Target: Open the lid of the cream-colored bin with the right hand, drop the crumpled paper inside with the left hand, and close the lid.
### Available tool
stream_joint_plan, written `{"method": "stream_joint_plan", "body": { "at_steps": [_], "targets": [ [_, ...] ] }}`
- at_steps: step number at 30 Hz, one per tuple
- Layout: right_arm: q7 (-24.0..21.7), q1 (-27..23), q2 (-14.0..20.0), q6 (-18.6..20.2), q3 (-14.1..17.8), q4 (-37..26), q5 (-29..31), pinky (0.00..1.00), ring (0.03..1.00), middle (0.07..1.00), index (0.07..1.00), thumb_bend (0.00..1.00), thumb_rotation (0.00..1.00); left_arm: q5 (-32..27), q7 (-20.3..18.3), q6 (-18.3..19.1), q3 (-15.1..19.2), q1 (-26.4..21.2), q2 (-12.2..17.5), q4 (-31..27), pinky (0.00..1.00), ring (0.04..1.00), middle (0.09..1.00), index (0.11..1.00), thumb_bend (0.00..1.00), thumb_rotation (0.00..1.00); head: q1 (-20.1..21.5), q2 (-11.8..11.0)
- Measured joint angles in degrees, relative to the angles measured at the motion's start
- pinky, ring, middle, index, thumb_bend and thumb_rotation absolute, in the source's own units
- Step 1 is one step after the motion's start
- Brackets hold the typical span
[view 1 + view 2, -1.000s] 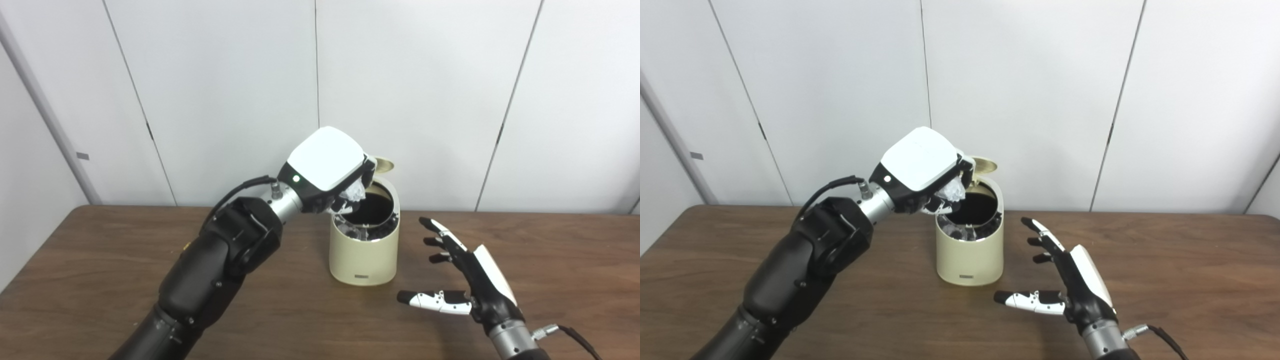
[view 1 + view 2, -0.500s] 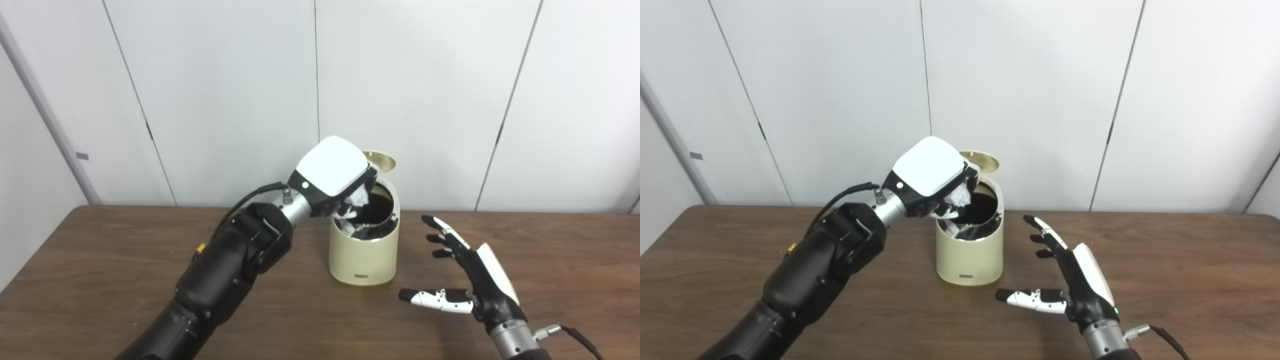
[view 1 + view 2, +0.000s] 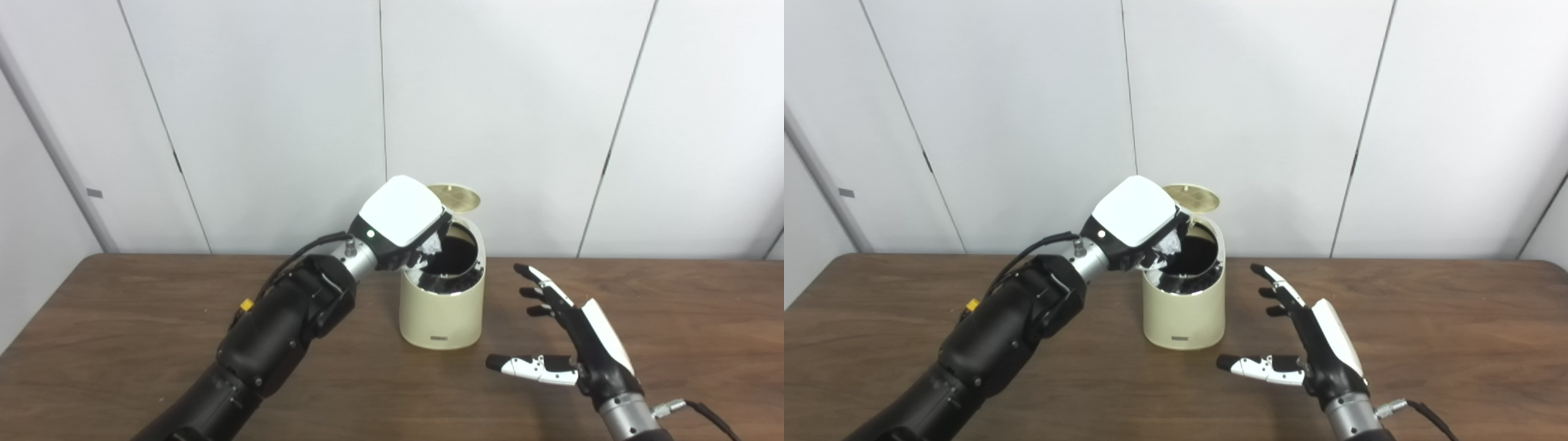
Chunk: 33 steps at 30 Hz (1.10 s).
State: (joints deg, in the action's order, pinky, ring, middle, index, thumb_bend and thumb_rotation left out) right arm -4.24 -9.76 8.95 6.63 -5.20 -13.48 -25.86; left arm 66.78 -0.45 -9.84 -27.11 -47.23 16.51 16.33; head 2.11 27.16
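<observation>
Change since a second ago: the left hand [image 3: 401, 223] has sunk lower over the mouth of the bin, and its forearm now reaches further in over the tabletop; the right hand has barely shifted.
Left hand: it hangs over the near left rim of the cream-colored bin [image 3: 441, 309], white back plate facing up, fingers curled under and clenched around the crumpled paper [image 3: 432, 246].
Crumpled paper: a white wad peeking out beneath the left hand, just above the bin's dark opening, not dropped yet.
Bin: a short rounded cream cylinder standing upright near the middle of the tabletop [image 3: 122, 343], its inside dark.
Lid: the round lid [image 3: 454, 197] is tipped up at the back edge of the bin, its gold underside showing.
Right hand: the right hand [image 3: 579, 352] hovers to the right of the bin and a little nearer the camera, apart from it, holding nothing, with its fingers spread and the thumb pointing left.
Background: plain white wall panels [image 3: 502, 110] behind the tabletop.
</observation>
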Motion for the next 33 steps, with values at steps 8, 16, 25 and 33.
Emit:
{"method": "stream_joint_plan", "body": {
  "at_steps": [8,16,25,33],
  "targets": [
    [0.0,0.41,-0.02,0.05,-0.02,0.0,-0.04,0.73,0.841,0.923,0.894,0.79,0.31,-3.12,1.26,-0.12,0.14,0.02,-0.28,0.88,0.33,0.434,0.485,0.634,0.55,0.0,0.0,-0.09],
    [-0.01,0.41,-0.05,0.16,-0.09,0.0,-0.12,0.71,0.844,0.926,0.894,0.79,0.32,-4.28,0.28,-0.02,0.25,0.03,-0.33,-0.67,0.38,0.505,0.555,0.685,1.0,0.22,0.0,0.0],
    [-0.02,0.4,-0.03,0.15,-0.1,0.0,-0.04,0.71,0.841,0.922,0.891,0.79,0.3,-4.25,-0.24,0.15,0.35,0.03,-0.31,-1.37,0.37,0.489,0.555,0.724,1.0,0.19,-0.35,0.53],
    [-0.02,0.4,-0.03,0.16,-0.11,0.0,-0.13,0.7,0.839,0.92,0.891,0.79,0.3,-4.26,-0.56,0.16,0.43,0.03,-0.28,-1.99,0.37,0.498,0.564,0.713,1.0,0.18,-0.53,0.79]
  ]
}}
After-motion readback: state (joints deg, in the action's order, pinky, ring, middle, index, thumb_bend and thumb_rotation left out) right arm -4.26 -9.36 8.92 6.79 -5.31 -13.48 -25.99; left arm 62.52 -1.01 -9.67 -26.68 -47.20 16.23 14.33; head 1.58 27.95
